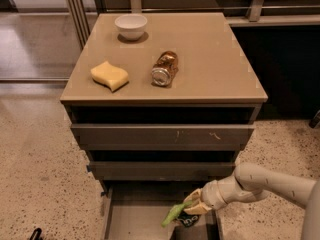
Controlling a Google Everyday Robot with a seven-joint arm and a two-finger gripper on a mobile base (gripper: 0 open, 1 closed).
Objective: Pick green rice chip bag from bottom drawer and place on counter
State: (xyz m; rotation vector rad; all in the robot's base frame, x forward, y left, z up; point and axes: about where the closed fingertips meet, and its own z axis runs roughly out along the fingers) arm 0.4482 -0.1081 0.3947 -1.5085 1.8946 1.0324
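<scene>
- The tool (192, 207) is low at the front of the cabinet, over the right part of the open bottom drawer (131, 218), at the end of a pale arm (265, 183) that reaches in from the right edge of the view.
- The tool is clenched on the green bag (173, 215); the bag's crumpled green end sticks out to the lower left of the fingers, and its dark panel hangs just below them.
- Whether the bag touches the drawer floor I cannot tell.
- The bottom drawer is pulled out toward the camera, with its flat grey floor bare on the left side.
- Two grey drawers (162, 134) sit above it, under the tan surface (215, 49).
- On the surface, a white bowl (131, 25) stands near the back left corner.
- A yellow sponge (109, 75) lies near the front left.
- A shiny brown can (165, 69) lies on its side just right of the sponge, apart from it.
</scene>
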